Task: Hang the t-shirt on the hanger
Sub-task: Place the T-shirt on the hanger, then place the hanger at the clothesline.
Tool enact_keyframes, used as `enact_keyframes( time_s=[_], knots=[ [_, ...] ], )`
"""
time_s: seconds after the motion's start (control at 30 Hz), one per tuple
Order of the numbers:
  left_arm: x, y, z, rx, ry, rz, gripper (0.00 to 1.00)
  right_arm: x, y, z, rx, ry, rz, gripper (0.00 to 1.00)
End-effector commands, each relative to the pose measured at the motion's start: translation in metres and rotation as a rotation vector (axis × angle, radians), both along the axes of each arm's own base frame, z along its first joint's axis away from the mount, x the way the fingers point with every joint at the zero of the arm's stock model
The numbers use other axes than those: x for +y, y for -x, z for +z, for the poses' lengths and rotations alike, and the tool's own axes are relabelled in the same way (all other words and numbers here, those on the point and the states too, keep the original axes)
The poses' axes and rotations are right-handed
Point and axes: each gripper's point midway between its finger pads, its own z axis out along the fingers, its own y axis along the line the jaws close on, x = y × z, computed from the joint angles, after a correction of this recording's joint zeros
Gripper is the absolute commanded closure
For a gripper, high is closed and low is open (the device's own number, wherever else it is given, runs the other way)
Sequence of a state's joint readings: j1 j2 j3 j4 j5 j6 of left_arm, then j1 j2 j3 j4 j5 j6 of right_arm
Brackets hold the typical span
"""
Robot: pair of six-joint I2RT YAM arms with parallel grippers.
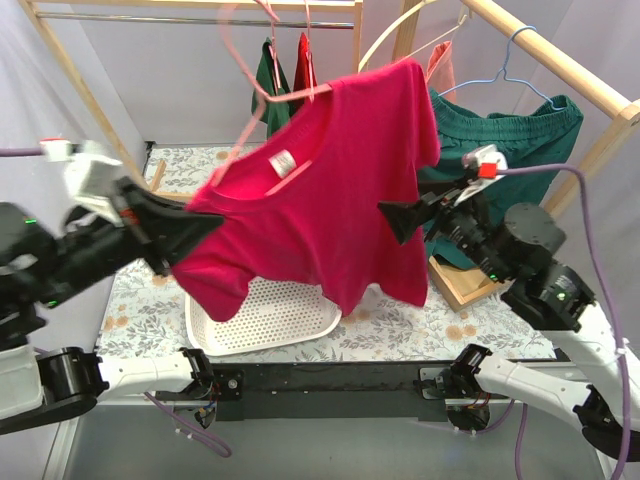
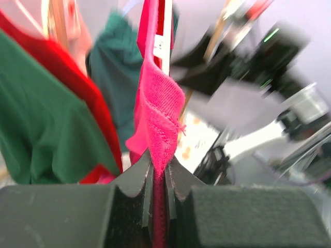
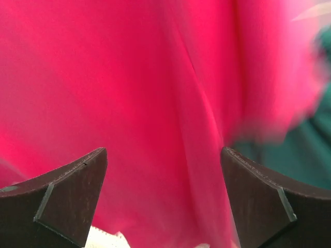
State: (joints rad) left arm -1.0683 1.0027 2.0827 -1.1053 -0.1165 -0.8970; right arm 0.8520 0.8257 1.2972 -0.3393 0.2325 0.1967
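The magenta-pink t-shirt hangs stretched in the air above the table, its white neck label facing up. The thin pale-pink wire hanger slants through the neck opening, with its hook up by the rack. My left gripper is shut on the shirt's left shoulder; in the left wrist view the fabric is pinched between the fingers. My right gripper is open and empty, right against the shirt's right side. The right wrist view shows the cloth just beyond the spread gripper.
A white perforated tray lies on the floral table under the shirt. A pair of dark green shorts drapes over the wooden rack at right, by a light-blue hanger and a cream hanger. Red and green garments hang behind. A wooden box sits at right.
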Motion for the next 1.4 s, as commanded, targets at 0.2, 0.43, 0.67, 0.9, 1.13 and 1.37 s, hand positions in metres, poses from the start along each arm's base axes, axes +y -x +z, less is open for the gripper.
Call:
enact_keyframes(
  time_s=[0.2,0.43,0.67,0.9,1.13,1.37],
  knots=[
    [0.054,0.035,0.072,-0.171,0.216,-0.028,1.00,0.033,-0.015,-0.097,0.131,0.067,0.049,0.03],
    [0.063,0.041,0.078,-0.180,0.249,-0.032,1.00,0.084,0.001,-0.110,0.166,0.068,0.306,0.09],
    [0.073,0.041,0.077,-0.179,0.280,-0.002,1.00,0.121,0.043,-0.120,0.231,0.040,0.532,0.18],
    [0.090,0.036,0.080,-0.189,0.320,0.067,1.00,0.171,0.085,-0.133,0.241,0.104,0.644,0.19],
    [0.108,0.034,0.080,-0.188,0.349,0.128,1.00,0.204,0.086,-0.148,0.290,0.159,0.610,0.22],
    [0.126,0.037,0.082,-0.198,0.381,0.163,1.00,0.235,0.098,-0.143,0.252,0.241,0.627,0.57]
  ],
)
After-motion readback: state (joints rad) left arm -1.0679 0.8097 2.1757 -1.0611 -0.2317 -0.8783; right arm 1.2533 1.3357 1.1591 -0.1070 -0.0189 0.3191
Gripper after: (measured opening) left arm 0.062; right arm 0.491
